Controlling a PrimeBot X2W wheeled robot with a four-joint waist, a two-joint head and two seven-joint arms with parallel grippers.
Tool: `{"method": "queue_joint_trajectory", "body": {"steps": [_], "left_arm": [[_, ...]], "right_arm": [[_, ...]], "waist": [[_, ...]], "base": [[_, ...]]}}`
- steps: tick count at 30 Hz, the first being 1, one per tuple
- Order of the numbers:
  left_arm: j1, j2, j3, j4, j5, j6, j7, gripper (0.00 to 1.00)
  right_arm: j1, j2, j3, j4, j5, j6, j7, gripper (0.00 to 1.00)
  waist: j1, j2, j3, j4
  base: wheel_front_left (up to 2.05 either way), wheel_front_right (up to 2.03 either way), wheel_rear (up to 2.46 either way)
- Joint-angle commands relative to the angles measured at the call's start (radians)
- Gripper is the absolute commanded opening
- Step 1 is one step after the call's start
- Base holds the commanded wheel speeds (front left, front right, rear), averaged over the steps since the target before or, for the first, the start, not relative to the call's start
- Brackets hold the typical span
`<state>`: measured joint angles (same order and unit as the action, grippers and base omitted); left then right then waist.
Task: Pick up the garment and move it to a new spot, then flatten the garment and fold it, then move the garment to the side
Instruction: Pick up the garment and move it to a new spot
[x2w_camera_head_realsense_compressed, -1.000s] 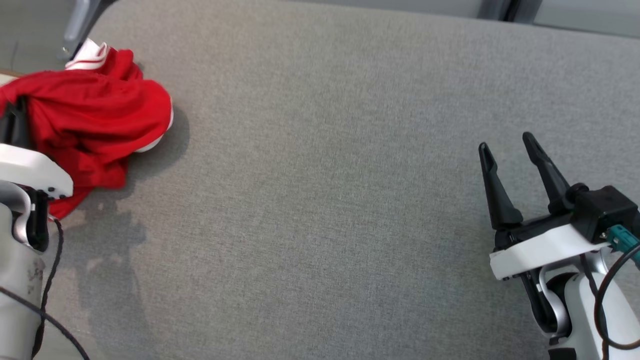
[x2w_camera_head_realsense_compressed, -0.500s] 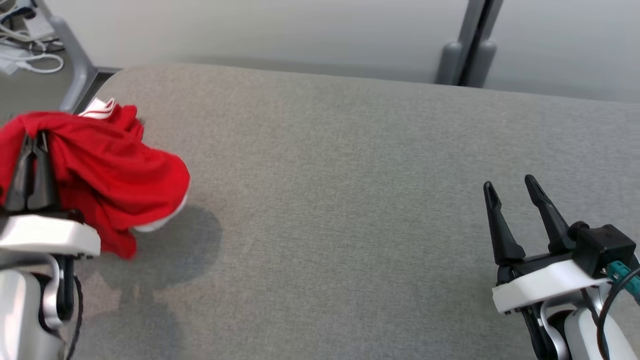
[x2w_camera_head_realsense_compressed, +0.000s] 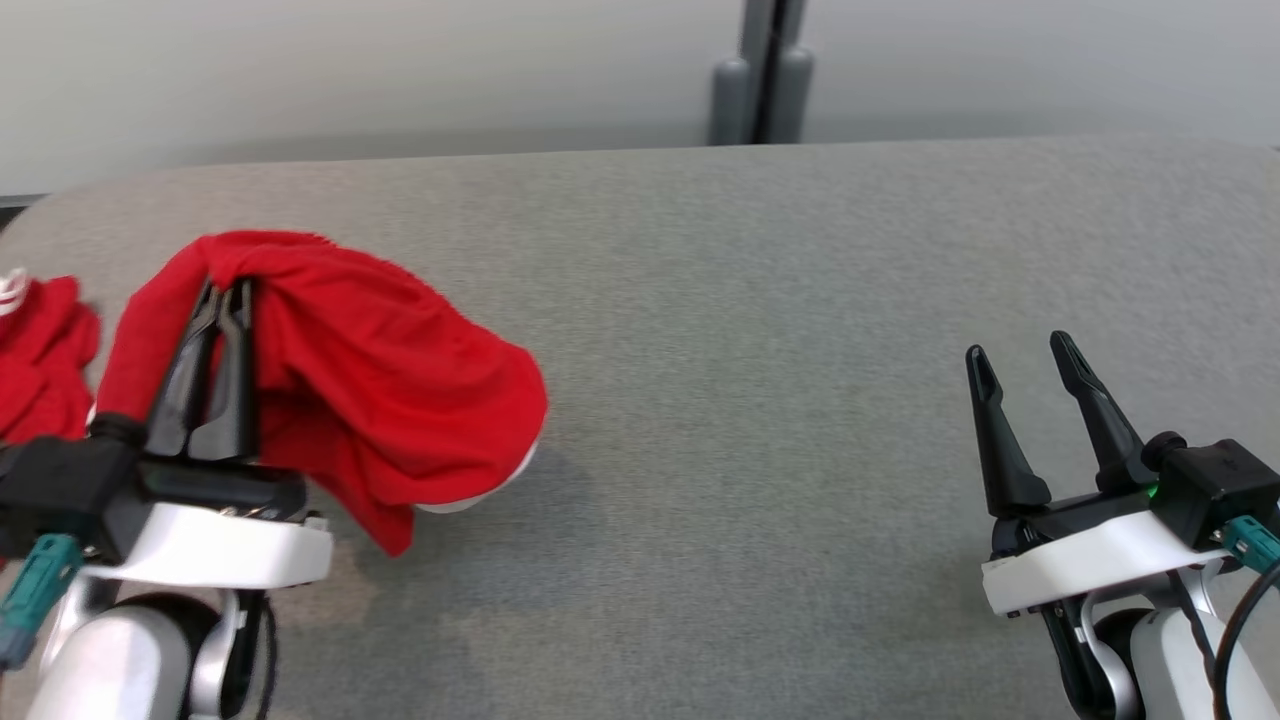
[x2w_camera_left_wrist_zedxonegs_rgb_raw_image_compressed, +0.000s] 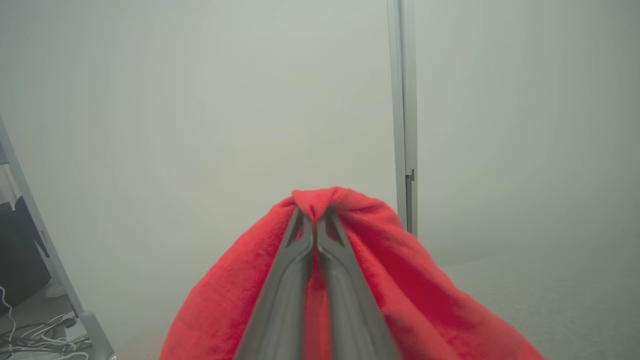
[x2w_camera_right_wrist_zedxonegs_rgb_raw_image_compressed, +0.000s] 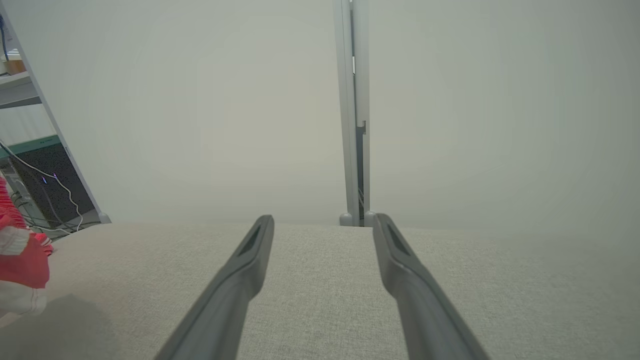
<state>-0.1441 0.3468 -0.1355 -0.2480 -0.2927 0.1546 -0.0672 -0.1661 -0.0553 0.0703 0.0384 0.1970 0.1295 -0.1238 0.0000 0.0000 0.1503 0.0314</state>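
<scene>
- Carried inward from the left corner since earlier, the red garment (x2w_camera_head_realsense_compressed: 400, 400) hangs over the grey tabletop (x2w_camera_head_realsense_compressed: 750, 300) from the left claw (x2w_camera_head_realsense_compressed: 227, 290), clenched on its fabric.
- Well apart, the right claw (x2w_camera_head_realsense_compressed: 1018, 347) hovers released.

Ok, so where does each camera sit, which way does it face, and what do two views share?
Head view: on the head, looking forward and down at the grey fabric surface; left gripper, shut on the red garment, lower left; right gripper, open, lower right.
Left wrist view: on the left wrist, facing the wall along its closed fingers, garment draped over them.
Right wrist view: on the right wrist, facing the wall across the surface, between its spread fingers.
Shared: both wrist views show the vertical post.
</scene>
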Motion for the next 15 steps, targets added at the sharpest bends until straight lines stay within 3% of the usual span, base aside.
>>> {"method": "queue_joint_trajectory", "body": {"steps": [1,15], "left_arm": [[-0.036,-0.002,-0.014,-0.008,0.003,-0.013,0.006,0.0],[-0.194,-0.11,-0.332,0.174,0.052,-0.166,0.09,0.0]], "right_arm": [[-0.011,0.001,0.0,-0.009,-0.002,0.002,-0.003,1.0],[-0.023,0.003,0.015,0.029,0.066,0.002,-0.07,1.0]], "waist": [[0.0,0.0,0.039,-0.064],[0.0,0.0,0.143,-0.308]], "base": [[0.0,0.0,0.0],[0.0,0.0,0.0]]}}
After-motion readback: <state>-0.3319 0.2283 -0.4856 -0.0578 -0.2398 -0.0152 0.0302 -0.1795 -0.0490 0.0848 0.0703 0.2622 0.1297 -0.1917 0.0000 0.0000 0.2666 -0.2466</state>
